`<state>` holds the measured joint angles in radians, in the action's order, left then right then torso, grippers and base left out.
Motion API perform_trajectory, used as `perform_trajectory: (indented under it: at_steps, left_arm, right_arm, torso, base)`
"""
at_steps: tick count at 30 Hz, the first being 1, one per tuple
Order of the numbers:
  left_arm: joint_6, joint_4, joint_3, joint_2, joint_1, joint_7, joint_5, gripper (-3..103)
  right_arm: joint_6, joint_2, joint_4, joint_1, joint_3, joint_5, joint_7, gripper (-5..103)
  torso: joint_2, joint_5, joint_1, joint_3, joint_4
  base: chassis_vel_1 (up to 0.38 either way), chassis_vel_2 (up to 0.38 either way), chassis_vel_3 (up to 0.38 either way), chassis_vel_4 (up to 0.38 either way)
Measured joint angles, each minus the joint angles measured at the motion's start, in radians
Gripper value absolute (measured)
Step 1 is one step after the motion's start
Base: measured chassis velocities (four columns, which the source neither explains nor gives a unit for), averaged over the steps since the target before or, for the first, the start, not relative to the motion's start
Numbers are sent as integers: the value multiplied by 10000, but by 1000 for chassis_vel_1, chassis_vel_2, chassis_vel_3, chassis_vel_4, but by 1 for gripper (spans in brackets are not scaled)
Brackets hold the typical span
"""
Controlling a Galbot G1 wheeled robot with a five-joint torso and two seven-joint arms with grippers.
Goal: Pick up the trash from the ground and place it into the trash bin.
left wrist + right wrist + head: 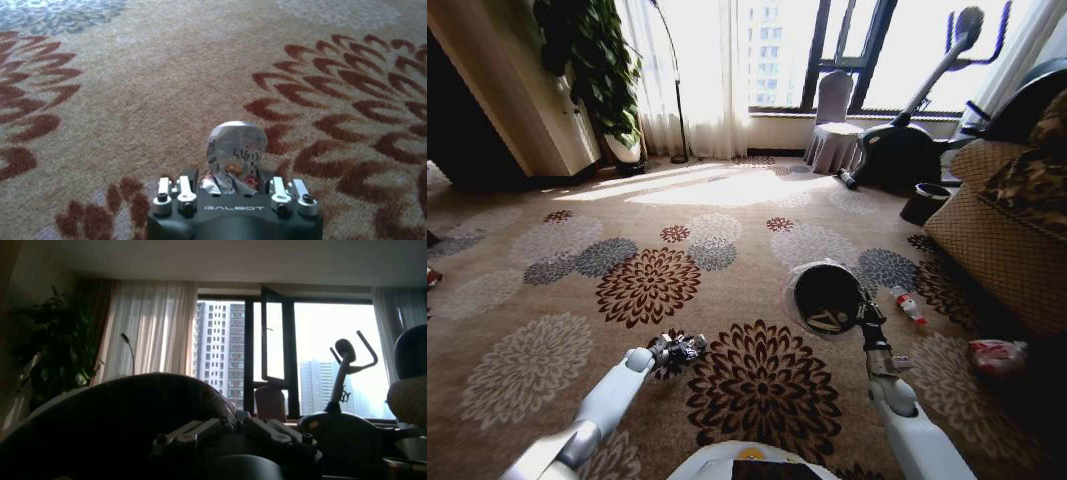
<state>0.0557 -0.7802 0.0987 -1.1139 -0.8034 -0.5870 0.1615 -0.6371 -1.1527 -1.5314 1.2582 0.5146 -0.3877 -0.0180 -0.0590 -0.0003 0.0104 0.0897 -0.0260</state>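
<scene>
Left end effector clamped on a crinkled clear wrapper; right end effector at the trash bin.

The left one holds its silvery, see-through scrap low over the flowered carpet, near and left of the bin. The right one grips the bin's near right rim, the bin tipped so its dark mouth faces us. Just right of it a small bottle with a red cap lies on the carpet, and a pink bag sits further right, by the sofa.

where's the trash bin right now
In the head view the trash bin is above the flowered carpet right of centre, held at its rim by the right gripper, with a small bottle to its right.
</scene>
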Motion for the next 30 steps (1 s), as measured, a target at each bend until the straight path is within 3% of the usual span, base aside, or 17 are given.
perform_trajectory:
  at_steps: [6, 11, 14, 15, 19, 20, 22, 23, 24, 26, 27, 29, 30]
  left_arm:
    - [-45, -3, -15, 18, 29, 57, 406, 44]
    - [19, -369, 152, 157, -187, -72, 880, 43]
    - [97, -1544, 599, 465, -743, -102, 2102, 43]
    - [97, -1544, 599, 465, -743, -102, 2102, 43]
    - [-566, -4223, 678, 726, -890, 519, 4783, 43]
    - [-566, -4223, 678, 726, -890, 519, 4783, 43]
    - [-1170, -5925, 756, 741, -894, 1269, 6561, 43]
    - [-1371, -6498, 822, 745, -955, 1591, 7170, 43]
    - [-1371, -6498, 822, 745, -955, 1591, 7170, 43]
    - [-1968, -8292, 1065, 668, -1209, 2698, 9099, 43]
    - [-2032, -8507, 1096, 645, -1243, 2883, 9345, 43]
    - [-2542, -10103, 1264, 411, -1491, 4384, 10957, 43]
    - [-2542, -10103, 1264, 411, -1491, 4384, 10957, 43]
  right_arm:
    - [-8, -117, 21, -13, 8, 11, -1, 0]
    - [-26, -156, 45, -19, 1, 25, -1, 0]
    - [-25, -91, 233, -254, -145, 14, -2, 0]
    - [-25, -91, 233, -254, -145, 14, -2, 0]
    - [-51, -57, 511, -402, -39, -117, -6, 0]
    - [-51, -57, 511, -402, -39, -117, -6, 0]
    - [-104, 105, 618, -601, -221, -393, 9, 0]
    - [-104, 167, 676, -813, -435, -439, 11, 0]
    - [-104, 167, 676, -813, -435, -439, 11, 0]
    - [-69, 288, 927, -1573, -1204, -474, 16, 0]
    - [-63, 298, 976, -1691, -1337, -474, 16, 0]
    - [-32, 314, 1375, -2579, -2408, -546, -5, 0]
    - [-32, 314, 1375, -2579, -2408, -546, -5, 0]
  torso:
    - [0, 3, 0, 0, 2]
    - [0, 2, 1, 0, 4]
    - [1, 2, 1, 1, 2]
    - [1, 2, 1, 1, 2]
    - [1, 9, 1, 2, -6]
    - [1, 9, 1, 2, -6]
    - [0, -4, 1, 1, 27]
    - [0, 2, 1, 1, 26]
    - [0, 2, 1, 1, 26]
    - [0, 5, 1, 1, 11]
    - [0, 4, 0, 0, 6]
    - [0, 9, 1, 2, -12]
    - [0, 9, 1, 2, -12]
  base:
    - [0, 0, 0, 0]
    - [0, 0, 0, 0]
    - [0, 0, 0, 0]
    - [0, 0, 0, 0]
    - [0, 0, 0, 0]
    - [0, 0, 0, 0]
    - [0, 0, 0, 0]
    - [-56, -21, 3, -34]
    - [-56, -21, 3, -34]
    - [-28, -21, -24, -17]
    - [0, 0, 0, 0]
    - [0, 0, 0, 0]
    - [0, 0, 0, 0]
